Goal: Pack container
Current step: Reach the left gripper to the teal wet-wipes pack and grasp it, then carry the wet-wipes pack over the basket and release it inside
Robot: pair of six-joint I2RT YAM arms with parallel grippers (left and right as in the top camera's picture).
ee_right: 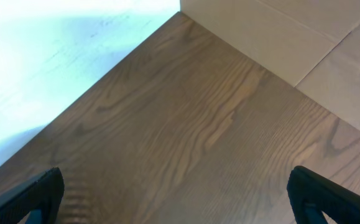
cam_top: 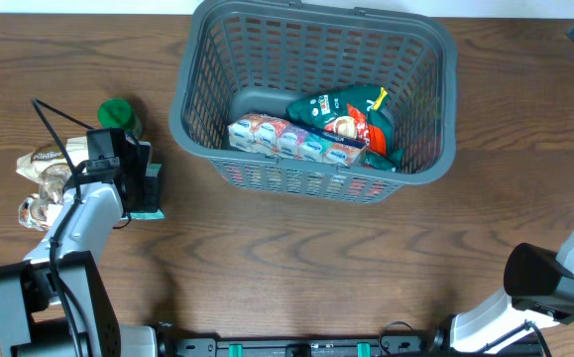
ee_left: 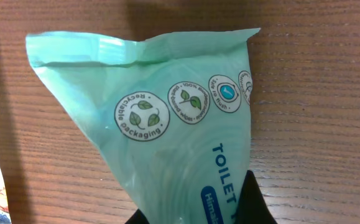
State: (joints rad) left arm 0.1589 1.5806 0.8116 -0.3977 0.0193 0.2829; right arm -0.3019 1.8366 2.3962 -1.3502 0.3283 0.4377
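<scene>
Left tool [cam_top: 146,186] pinches wipes pack [ee_left: 167,106] left of container [cam_top: 306,180].

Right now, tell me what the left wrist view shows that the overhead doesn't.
Left wrist only: print on the mint wipes packet, recyclable-packaging badges and "TOILET" lettering, pinched in the left gripper. Overhead only: the container holding snack packets, and a green-topped object. Both: the packet and the wooden table.

Mint-green wipes packet [ee_left: 167,124], dark grey lattice basket [cam_top: 316,40], and apparently a green lid [cam_top: 116,113].
</scene>
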